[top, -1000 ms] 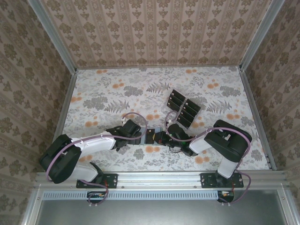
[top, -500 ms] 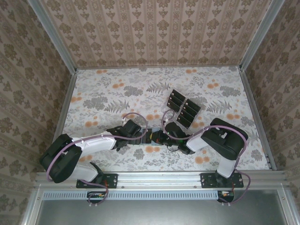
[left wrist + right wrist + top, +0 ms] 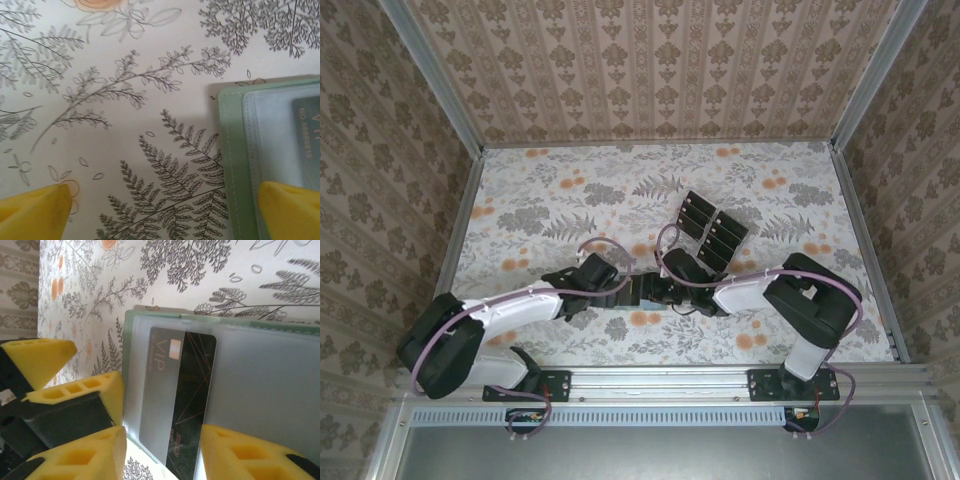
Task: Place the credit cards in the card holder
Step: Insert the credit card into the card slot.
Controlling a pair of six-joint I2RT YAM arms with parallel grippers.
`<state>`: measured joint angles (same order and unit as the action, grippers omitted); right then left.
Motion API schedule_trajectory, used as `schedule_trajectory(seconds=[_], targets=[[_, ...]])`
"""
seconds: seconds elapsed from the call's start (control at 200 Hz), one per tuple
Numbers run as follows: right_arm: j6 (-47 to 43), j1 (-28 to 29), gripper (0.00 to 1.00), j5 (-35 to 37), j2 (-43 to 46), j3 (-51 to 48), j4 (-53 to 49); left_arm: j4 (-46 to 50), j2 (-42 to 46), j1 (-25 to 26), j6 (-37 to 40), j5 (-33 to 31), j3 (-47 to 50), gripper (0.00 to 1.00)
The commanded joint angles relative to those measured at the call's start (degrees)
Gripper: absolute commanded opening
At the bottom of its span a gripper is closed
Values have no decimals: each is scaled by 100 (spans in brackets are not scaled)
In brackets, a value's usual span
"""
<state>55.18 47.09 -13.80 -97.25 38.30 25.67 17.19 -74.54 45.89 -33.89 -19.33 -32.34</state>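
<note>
From the overhead camera I can hardly find the card holder [image 3: 260, 380]. The left gripper [image 3: 162, 212] and the right gripper [image 3: 162, 457] meet nose to nose at the middle of the floral table [image 3: 540, 200], and their dark bodies cover it. The other credit cards [image 3: 712, 232] lie in two rows well beyond the grippers, toward the far right. They are too small for me to count with any confidence.

The wrist cameras fill that gap. On the right wrist feed the holder lies open and flat, with one black credit card [image 3: 175, 400] on it. Half of the card looks hazy under a clear sleeve, with "VIP" readable, and the other half is bare and dark. The right gripper's fingers stand apart on either side of the card's near end. One finger hides a corner of the card, so I cannot tell whether it touches. At the left of that feed, a yellow finger of the left gripper sits against the holder's edge.

On the left wrist feed the jaws are spread wide. One fingertip [image 3: 35, 210] is over bare table, and the other overlaps the holder's green border. The frame cuts the holder off at the right, leaving a sliver of the card.
</note>
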Motion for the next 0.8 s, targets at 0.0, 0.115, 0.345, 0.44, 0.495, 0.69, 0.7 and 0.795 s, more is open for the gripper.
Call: schedule_trajectory(seconds=[0.0, 0.115, 0.345, 0.44, 0.495, 0.69, 0.7, 0.795], targets=[[-561, -60, 48, 48, 358, 342, -1361, 308, 279, -174, -17, 38, -142, 99], [-822, -68, 47, 206, 494, 650, -2119, 378, 414, -332, 22, 78, -80, 99], [-1249, -61, 19, 413, 206, 1328, -3144, 603, 311, -458, 23, -5, -27, 99], [-1315, -52, 12, 427, 2, 1486, -3265, 694, 265, -463, -18, -61, -62, 99], [-1341, -35, 9, 446, -85, 1545, -3291, 783, 247, -458, -103, -160, -85, 99], [-1378, -26, 6, 507, -412, 1695, -3321, 919, 141, -467, -471, -235, -62, 99], [-1378, -29, 6, 505, -427, 1710, -3318, 913, 131, -467, -483, -224, -62, 99], [-1394, -20, 6, 471, -559, 1801, -3308, 885, -19, -471, -539, -155, -65, 99]])
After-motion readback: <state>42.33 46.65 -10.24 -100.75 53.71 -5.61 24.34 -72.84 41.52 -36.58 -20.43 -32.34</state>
